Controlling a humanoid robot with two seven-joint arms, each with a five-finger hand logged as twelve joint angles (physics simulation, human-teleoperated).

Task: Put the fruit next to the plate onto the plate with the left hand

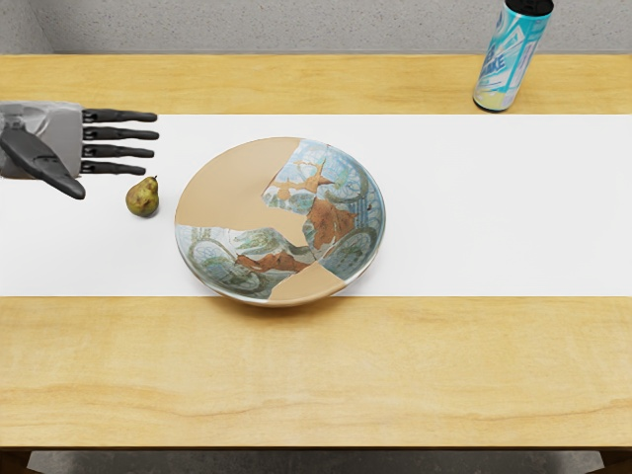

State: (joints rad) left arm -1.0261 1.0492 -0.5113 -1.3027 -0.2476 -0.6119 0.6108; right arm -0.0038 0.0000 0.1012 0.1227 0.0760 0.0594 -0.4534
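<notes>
Small green-brown pear [142,197] stands upright on the white runner [494,207] at left of frame, just beside the left rim of the patterned plate [227,178], not touching it; left hand [84,146] hovers at the upper left, fingers straight and spread, thumb hanging below, holding nothing, just above-left of the fruit. Likely light, rigid, smooth-skinned and rounded, so it could roll or slip. Best hold probably is thumb against fingers across the wide lower belly, not the narrow neck or stem; right hand out of view.
</notes>
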